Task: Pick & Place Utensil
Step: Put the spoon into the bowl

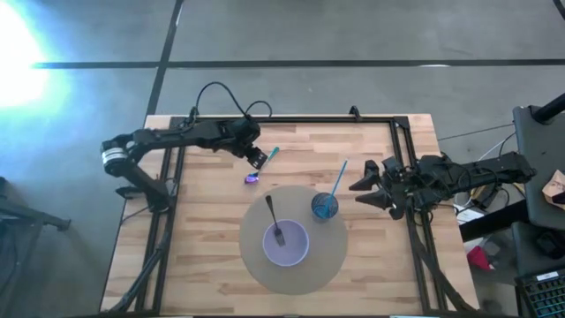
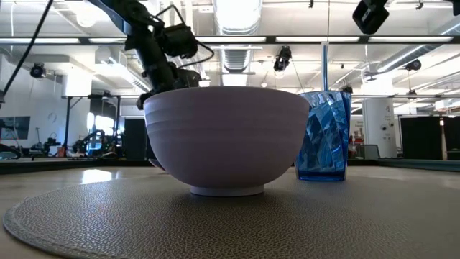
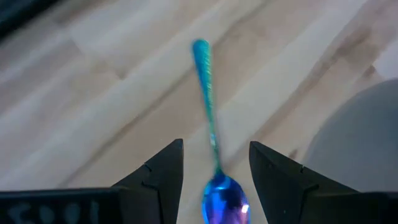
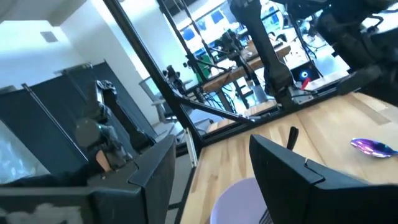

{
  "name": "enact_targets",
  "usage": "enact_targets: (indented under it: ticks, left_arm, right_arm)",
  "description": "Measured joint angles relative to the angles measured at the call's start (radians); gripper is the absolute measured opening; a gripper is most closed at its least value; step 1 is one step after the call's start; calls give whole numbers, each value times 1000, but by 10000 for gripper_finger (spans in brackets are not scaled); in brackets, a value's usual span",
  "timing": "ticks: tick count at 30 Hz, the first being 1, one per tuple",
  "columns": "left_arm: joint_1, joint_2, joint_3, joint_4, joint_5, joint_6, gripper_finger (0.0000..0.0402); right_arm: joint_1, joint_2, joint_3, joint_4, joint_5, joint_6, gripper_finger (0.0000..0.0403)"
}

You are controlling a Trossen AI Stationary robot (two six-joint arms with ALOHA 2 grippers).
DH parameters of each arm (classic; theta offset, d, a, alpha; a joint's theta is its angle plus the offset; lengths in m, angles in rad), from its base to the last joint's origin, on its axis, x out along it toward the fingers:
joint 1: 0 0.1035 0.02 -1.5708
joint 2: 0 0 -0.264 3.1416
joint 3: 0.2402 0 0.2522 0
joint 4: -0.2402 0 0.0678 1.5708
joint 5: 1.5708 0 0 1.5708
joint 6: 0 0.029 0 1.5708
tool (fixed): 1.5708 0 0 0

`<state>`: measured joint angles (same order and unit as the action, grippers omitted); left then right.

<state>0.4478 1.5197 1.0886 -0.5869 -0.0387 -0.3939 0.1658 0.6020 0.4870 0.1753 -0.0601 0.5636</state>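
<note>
A spoon with a teal handle and a shiny blue-purple bowl lies flat on the wooden table, just beyond the round grey placemat. My left gripper hovers over it, pointing steeply down. In the left wrist view it is open, one finger on each side of the spoon's neck, with a gap on both sides. My right gripper waits open near the table's right edge, above the table, and in its wrist view holds nothing.
On the placemat stand a lavender bowl with a dark fork in it and a blue faceted cup holding a blue straw. A black frame borders the table. Bare wood lies at the near left.
</note>
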Motion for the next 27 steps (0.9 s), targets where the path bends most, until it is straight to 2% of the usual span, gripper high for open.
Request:
enact_targets:
  ticks: [5, 27]
  left_arm:
    - [2, 48, 7, 2, 84, 0, 175]
    - [-4, 170, 4, 3, 88, -11, 175]
  right_arm:
    - [0, 1, 0, 35, 0, -15, 201]
    - [0, 0, 0, 202, -2, -52, 201]
